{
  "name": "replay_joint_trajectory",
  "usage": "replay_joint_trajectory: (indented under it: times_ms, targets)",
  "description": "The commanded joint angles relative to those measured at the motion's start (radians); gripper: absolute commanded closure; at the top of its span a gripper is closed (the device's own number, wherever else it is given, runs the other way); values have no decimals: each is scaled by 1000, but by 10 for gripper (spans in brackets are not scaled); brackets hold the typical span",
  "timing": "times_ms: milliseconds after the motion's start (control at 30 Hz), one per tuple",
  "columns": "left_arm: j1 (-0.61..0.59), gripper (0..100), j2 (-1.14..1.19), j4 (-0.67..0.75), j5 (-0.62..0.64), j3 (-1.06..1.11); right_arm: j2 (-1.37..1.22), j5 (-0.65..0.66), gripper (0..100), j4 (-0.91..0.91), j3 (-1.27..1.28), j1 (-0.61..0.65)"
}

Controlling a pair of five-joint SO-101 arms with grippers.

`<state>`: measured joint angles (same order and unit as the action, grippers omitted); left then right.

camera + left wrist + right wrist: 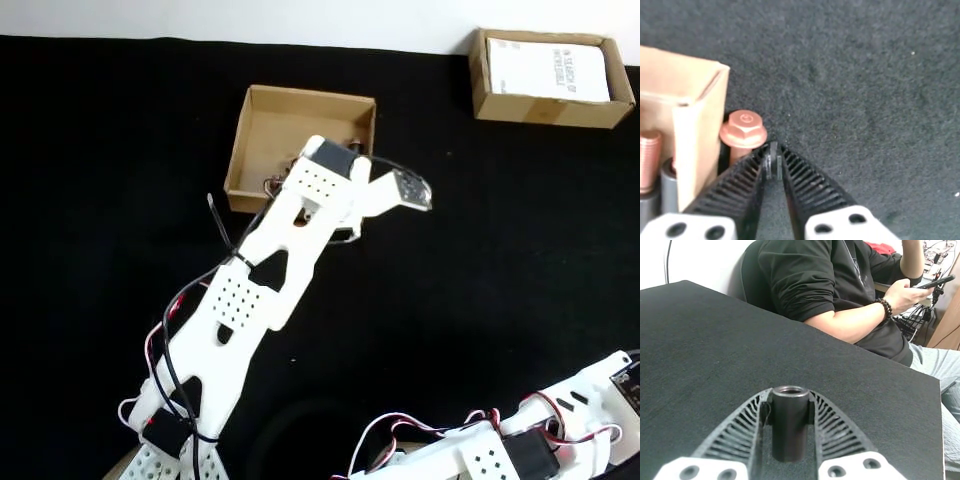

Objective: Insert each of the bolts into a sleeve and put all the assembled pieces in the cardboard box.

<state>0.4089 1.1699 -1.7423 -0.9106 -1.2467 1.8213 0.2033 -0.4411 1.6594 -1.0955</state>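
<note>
**High view:** The cardboard box [262, 120] was found toward the far edge of the desk [500, 280]. The left hand [418, 193] was placed just past the box's near right corner.

**Left wrist view:** The left hand [772, 161] was noted closed on nothing, its tips pressed together. A copper bolt [742, 131] was recorded upright on the desk, just outside the box wall. Two assembled pieces were observed inside the box.

**Right wrist view:** A black sleeve [790, 425] was found gripped upright in the right hand [789, 393].

The task was judged partly done. The joining of this bolt and sleeve, and their boxing, were judged outstanding.
</note>
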Motion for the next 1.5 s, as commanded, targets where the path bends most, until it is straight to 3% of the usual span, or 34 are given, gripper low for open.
replay_joint_trajectory:
  times_ms: [0,200,1033,1333,1467]
  targets:
    - [1,973,-91,2,8,-38,12,11,991,18,47,1]
    - [-5,878,-101,2,11,-41,12,11,991,19,44,8]
    - [-65,876,-88,43,6,-157,12,12,991,21,47,59]
    - [-136,877,111,258,6,-136,12,26,991,21,38,59]
    - [-145,877,150,255,5,-171,12,71,991,22,39,58]
